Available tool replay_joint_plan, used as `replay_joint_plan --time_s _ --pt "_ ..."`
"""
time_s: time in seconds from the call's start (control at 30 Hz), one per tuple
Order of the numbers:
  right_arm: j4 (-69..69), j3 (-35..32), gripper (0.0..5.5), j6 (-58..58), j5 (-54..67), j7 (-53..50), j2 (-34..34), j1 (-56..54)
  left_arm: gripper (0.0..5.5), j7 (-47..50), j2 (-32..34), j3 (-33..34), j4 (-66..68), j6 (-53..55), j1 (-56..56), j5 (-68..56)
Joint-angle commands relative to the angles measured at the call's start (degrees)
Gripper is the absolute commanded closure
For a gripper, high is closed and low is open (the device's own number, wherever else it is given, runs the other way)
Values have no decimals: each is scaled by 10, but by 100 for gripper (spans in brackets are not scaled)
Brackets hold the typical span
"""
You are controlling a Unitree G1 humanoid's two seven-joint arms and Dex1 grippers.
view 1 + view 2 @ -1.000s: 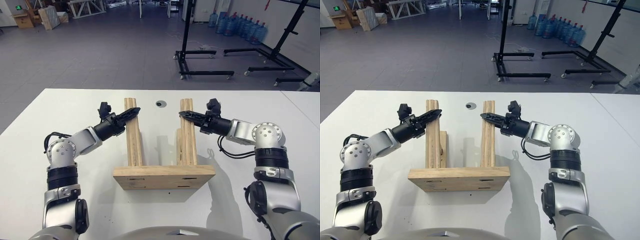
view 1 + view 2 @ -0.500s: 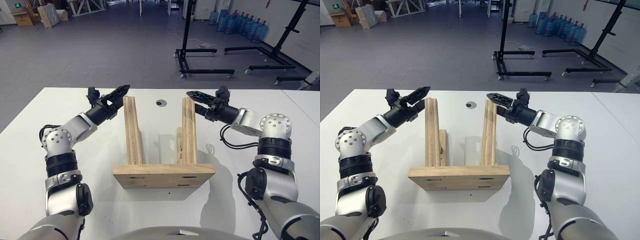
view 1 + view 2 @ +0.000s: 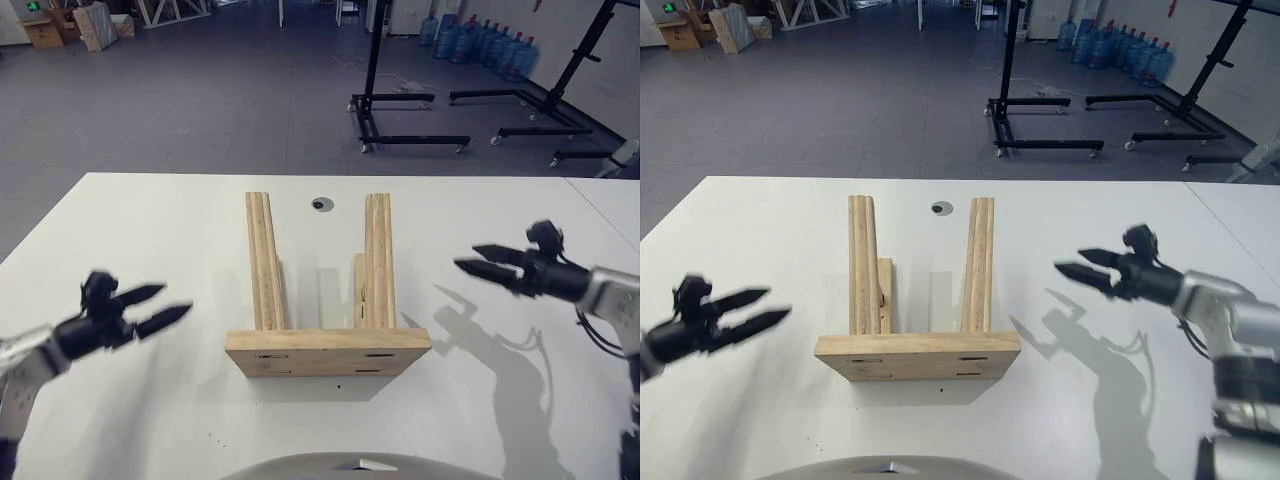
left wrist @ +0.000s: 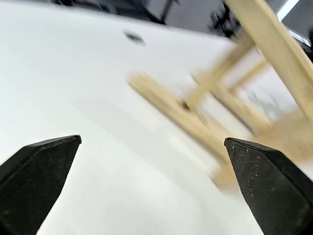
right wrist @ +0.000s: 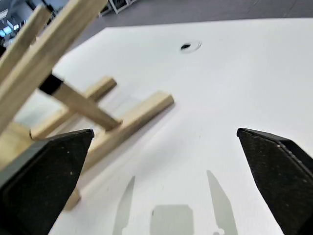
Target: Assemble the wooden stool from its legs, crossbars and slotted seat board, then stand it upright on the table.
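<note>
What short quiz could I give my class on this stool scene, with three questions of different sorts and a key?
1. True or false: the stool stands upright.
2. The left gripper is: A shut on the stool; B open, clear of the stool; C shut, holding nothing.
3. Fill in: the right gripper is ___ and holds nothing.
Key: 1 false, it lies on its side on the table; 2 B; 3 open.
</note>
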Motion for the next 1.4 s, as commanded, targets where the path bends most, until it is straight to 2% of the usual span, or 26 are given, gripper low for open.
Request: replay_joint_plan --time_s 0.03,0.13,0.23,0.6,0.83,0.87,1.17,1.4 --pt "-51 -16 10 -117 -17 156 -48 134 12 -105 43 28 -111 -34 99 2" --pt "-63 13 10 -114 -6 154 -15 123 12 -62 16 -16 -112 -49 37 24" --pt "-99 53 10 -100 -12 102 35 104 12 1 -23 -59 -102 -46 -26 38" --pt "-178 139 10 -56 -1 21 117 79 12 43 -69 -167 -138 -44 -60 47" --pt "-170 174 10 -73 -21 -15 151 65 12 69 -102 -221 -72 -127 -79 128" --pt "-170 177 10 -72 -21 -17 153 65 30 70 -106 -227 -61 -137 -83 136" --pt "-174 185 196 -72 -13 -8 152 71 187 73 -122 -237 -50 -153 -101 133" --pt "-169 175 326 -53 11 -7 157 65 287 70 -91 -216 -67 -54 -125 83"
